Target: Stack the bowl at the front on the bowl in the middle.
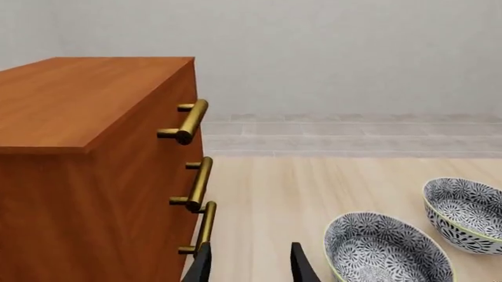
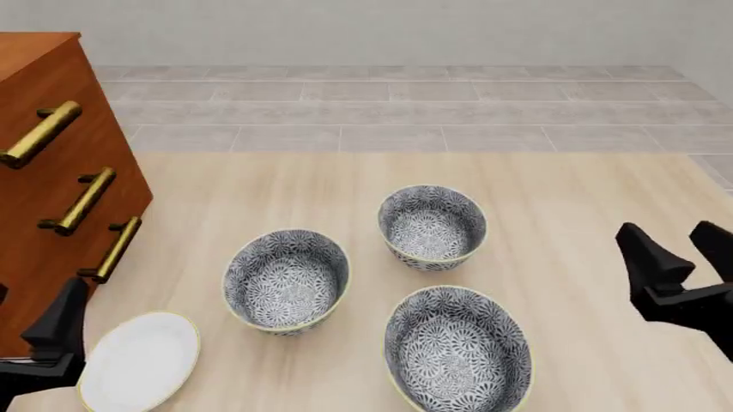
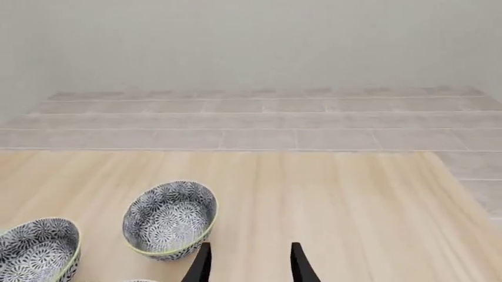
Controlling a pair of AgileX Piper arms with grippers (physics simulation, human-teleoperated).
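Note:
Three look-alike blue-grey floral bowls stand on the table. The bowl at the front (image 2: pixel 458 352) is nearest me, right of centre. The bowl in the middle (image 2: pixel 287 279) (image 1: pixel 388 249) (image 3: pixel 39 249) sits to its left and a little farther back. My left gripper (image 2: pixel 29 324) (image 1: pixel 251 267) is open and empty near the front left, apart from the bowls. To the right of the bowls, my right gripper (image 2: pixel 678 253) (image 3: pixel 249 264) hangs open with nothing between its fingers.
A third floral bowl (image 2: pixel 432 225) (image 1: pixel 467 211) (image 3: pixel 168 217) stands farthest back. A flat white plate (image 2: pixel 137 360) lies at the front left beside my left gripper. A wooden cabinet (image 2: pixel 57 172) (image 1: pixel 79 147) with brass handles stands along the table's left side.

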